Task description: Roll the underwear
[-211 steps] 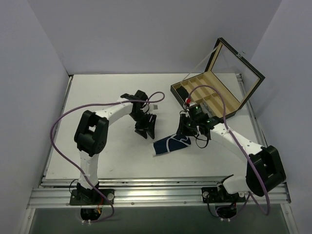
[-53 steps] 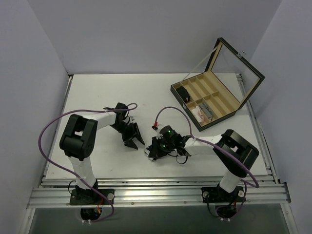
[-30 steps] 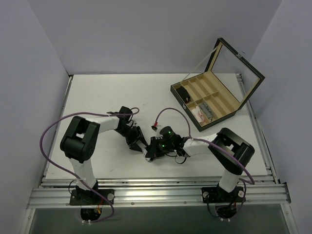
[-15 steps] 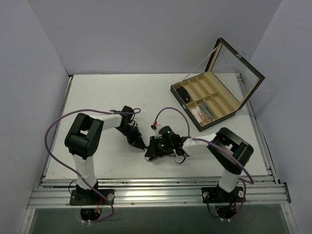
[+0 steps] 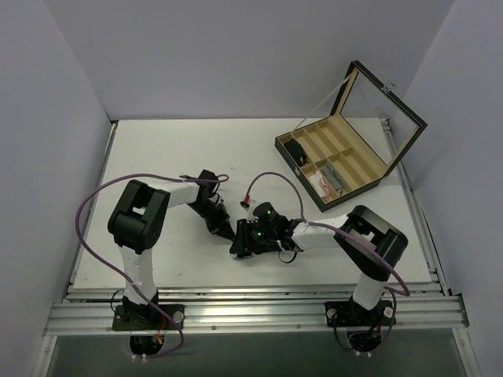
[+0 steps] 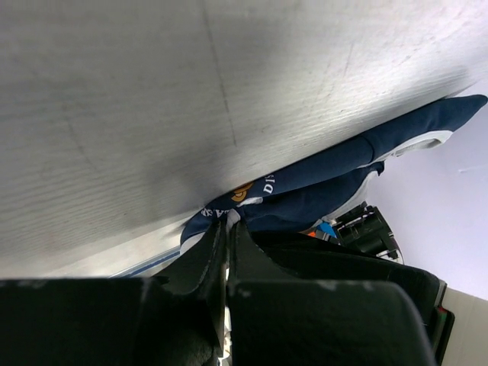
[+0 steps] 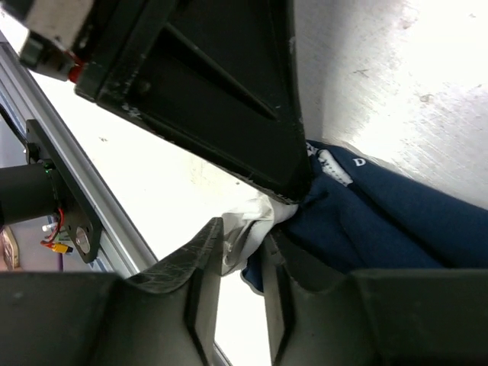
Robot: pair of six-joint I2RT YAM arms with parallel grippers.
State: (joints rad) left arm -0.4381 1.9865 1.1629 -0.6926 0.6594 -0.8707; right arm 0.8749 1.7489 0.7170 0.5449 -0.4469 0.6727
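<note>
The underwear (image 6: 320, 183) is a dark navy bundle with white trim, lying on the table near its front middle. In the top view it is almost wholly covered by the two gripper heads. My left gripper (image 6: 227, 225) is shut on the white edge at the bundle's end, with a sliver of cloth pinched at its tips. My right gripper (image 7: 244, 232) meets it from the other side. Its jaws stand apart with white trim (image 7: 252, 221) lying loosely between them and navy cloth (image 7: 381, 221) beside them. In the top view the left gripper (image 5: 229, 234) and the right gripper (image 5: 242, 245) nearly touch.
An open wooden divided box (image 5: 355, 161) with a raised lid stands at the back right. It holds a small black item (image 5: 297, 151) and a white-and-pink bundle (image 5: 321, 182). The table's front rail (image 5: 251, 294) runs a little in front of the grippers.
The left gripper slid right up to the underwear and shut on its white edge. The right gripper, shut a second ago, has parted its jaws.
</note>
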